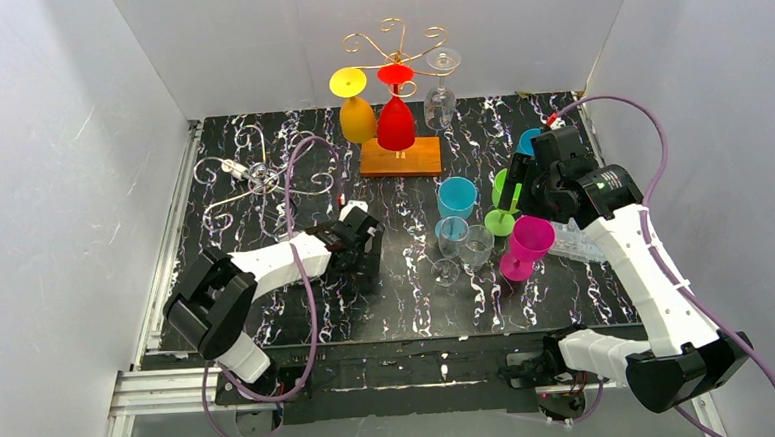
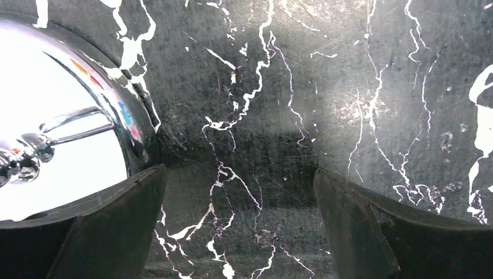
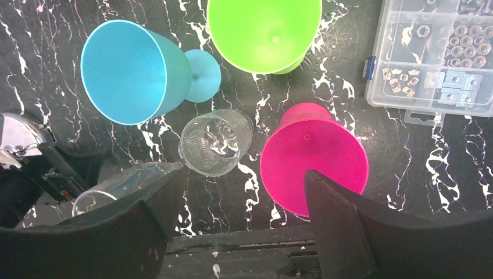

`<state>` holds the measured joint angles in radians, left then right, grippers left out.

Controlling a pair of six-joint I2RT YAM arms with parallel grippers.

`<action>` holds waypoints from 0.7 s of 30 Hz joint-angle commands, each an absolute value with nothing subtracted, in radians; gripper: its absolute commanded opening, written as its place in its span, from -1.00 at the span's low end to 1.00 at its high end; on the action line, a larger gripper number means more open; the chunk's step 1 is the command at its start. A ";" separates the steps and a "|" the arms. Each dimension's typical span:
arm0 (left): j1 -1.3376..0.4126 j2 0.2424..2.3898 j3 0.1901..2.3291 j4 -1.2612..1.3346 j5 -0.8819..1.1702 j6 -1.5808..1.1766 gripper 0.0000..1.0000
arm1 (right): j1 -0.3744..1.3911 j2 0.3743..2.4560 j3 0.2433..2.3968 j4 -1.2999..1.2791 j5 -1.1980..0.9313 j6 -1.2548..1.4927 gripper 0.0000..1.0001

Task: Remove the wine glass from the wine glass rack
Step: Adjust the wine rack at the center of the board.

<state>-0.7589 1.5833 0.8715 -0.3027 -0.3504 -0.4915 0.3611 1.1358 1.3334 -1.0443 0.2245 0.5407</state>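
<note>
On the rack [image 1: 392,40]: red wine glass [image 1: 396,126] hangs inverted.
Left gripper [image 2: 241,192]: jaws wide, empty.
Right gripper [image 3: 244,197]: jaws wide, empty, above pink glass [image 3: 314,157].

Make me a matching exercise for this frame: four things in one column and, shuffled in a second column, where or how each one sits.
Column one
1. yellow wine glass
2. red wine glass
3. pink wine glass
4. left end effector

Column two
A. upright on the table, beside the parts box
B. open, over bare table
C. hanging upside down at the left end of the rack
D. hanging upside down in the rack's middle

Pairs: 1-C, 2-D, 3-A, 4-B
</note>
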 commanded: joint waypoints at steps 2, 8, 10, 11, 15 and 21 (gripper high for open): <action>-0.684 1.613 0.849 -0.389 -0.387 -0.507 0.97 | 0.359 1.135 1.350 -1.010 0.214 0.522 0.68; -0.578 1.621 0.872 -0.425 -0.385 -0.514 0.97 | 0.359 1.140 1.347 -1.001 0.199 0.517 0.69; -0.541 1.622 0.888 -0.439 -0.382 -0.515 0.97 | 0.359 1.143 1.347 -0.999 0.192 0.510 0.69; -0.525 1.620 0.894 -0.445 -0.383 -0.513 0.97 | 0.359 1.144 1.348 -0.998 0.189 0.506 0.69; -0.443 1.614 0.928 -0.474 -0.379 -0.503 0.97 | 0.359 1.154 1.350 -0.992 0.178 0.491 0.70; -0.351 1.588 0.989 -0.514 -0.373 -0.455 0.97 | 0.359 1.153 1.343 -0.977 0.170 0.478 0.70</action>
<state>-0.4091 1.6028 0.9390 -0.4183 -0.3027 -0.5011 0.3611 1.1599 1.3334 -1.0157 0.1791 0.4995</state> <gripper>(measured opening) 0.982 0.850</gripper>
